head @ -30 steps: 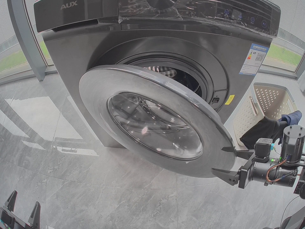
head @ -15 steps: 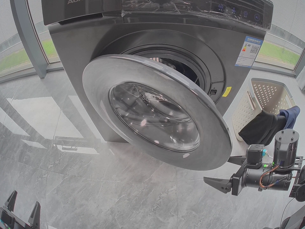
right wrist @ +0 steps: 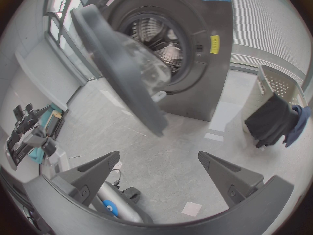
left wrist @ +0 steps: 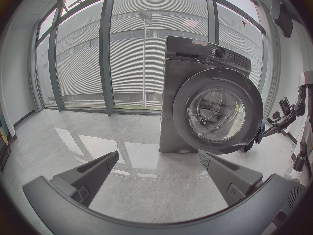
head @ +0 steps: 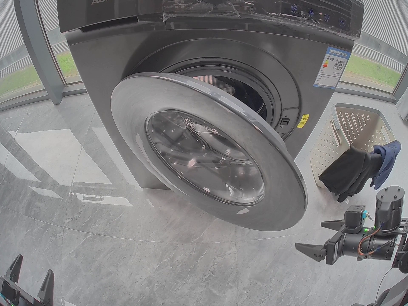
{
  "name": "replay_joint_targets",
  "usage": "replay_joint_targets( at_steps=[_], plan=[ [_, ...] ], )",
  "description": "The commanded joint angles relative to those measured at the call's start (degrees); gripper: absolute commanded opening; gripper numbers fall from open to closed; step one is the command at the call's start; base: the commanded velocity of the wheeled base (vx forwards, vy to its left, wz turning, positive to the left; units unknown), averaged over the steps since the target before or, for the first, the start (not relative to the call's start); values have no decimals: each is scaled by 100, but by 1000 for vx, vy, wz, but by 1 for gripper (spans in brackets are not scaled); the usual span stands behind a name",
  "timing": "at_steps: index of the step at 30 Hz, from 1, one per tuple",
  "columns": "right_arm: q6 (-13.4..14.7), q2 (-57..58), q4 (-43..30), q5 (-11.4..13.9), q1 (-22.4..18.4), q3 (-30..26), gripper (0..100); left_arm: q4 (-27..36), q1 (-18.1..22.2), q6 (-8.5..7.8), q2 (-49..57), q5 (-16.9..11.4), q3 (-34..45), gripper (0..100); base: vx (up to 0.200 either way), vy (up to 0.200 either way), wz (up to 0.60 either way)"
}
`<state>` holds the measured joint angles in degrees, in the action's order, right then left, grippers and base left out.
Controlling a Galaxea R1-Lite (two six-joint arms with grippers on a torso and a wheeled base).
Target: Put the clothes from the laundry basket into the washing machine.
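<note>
The grey washing machine [head: 199, 43] stands ahead with its round door [head: 204, 149] partly open, baring the drum [head: 242, 94]. To its right a cream laundry basket [head: 335, 141] sits on the floor. A black garment [head: 350, 173] and a blue garment [head: 387, 158] hang over its rim. My right gripper [head: 310, 235] is open and empty, low and just right of the door's outer edge, apart from it. In the right wrist view, the drum [right wrist: 156, 39], basket [right wrist: 277, 82] and black garment [right wrist: 270, 121] lie beyond the gripper [right wrist: 158, 154]. My left gripper [head: 34, 265] is open, low at the near left.
Glass walls with a grey pillar [head: 29, 43] run behind and left of the machine. The grey tiled floor [head: 127, 251] is bare in front of it. A small white paper scrap [right wrist: 191, 209] lies on the floor near my right gripper.
My right gripper, whose fingers straddled the door's rim a second ago, has drawn back down and to the right, clear of it. The head camera shifted slightly. The left arm is unchanged.
</note>
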<state>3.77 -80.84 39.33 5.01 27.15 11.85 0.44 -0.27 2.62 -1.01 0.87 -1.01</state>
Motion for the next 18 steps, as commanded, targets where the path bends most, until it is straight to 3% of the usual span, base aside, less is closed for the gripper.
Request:
replay_joint_targets(
  at_steps=[1,10,16,18],
  plan=[
    [-122,-398,5,0,-702,248,100,0,0,2,84,1,84,100,0,0,0],
    [-113,-1013,22,18,-957,1197,100,0,0,2,84,1,84,100,0,0,0],
    [-95,-1233,31,18,-685,1417,100,0,0,2,84,1,84,100,0,0,0],
    [-60,-1198,31,18,-395,1285,100,0,0,2,84,1,84,100,0,0,0]
  ],
)
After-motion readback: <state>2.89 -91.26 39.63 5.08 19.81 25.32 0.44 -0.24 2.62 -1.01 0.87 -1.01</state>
